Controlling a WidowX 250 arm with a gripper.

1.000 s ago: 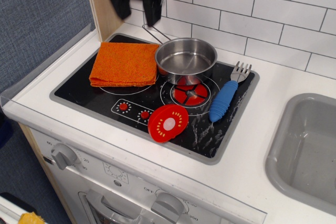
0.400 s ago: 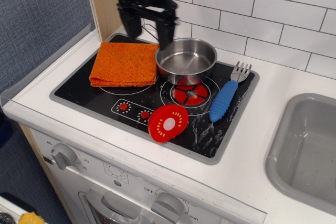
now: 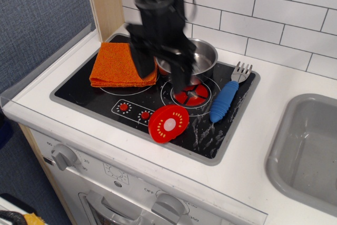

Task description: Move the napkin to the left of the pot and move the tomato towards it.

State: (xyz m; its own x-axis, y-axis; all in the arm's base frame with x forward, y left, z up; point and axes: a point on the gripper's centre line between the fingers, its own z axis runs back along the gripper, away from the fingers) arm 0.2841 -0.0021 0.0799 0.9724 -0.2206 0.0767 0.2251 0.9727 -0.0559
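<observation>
The gripper [image 3: 161, 75] is hanging with fingers spread above the stovetop [image 3: 79, 94], between napkin [image 3: 117, 65] and pot [image 3: 202, 56]. White tiles [image 3: 274, 9] are lining the wall behind.

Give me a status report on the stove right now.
Gripper open, above the cooktop between napkin and pot. Napkin lies left of the pot. Tomato untouched at front. Nothing blocking.

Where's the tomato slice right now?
The tomato lies at the stove top's front edge, below the gripper, left of the blue-handled fork, in front of the pot.
</observation>
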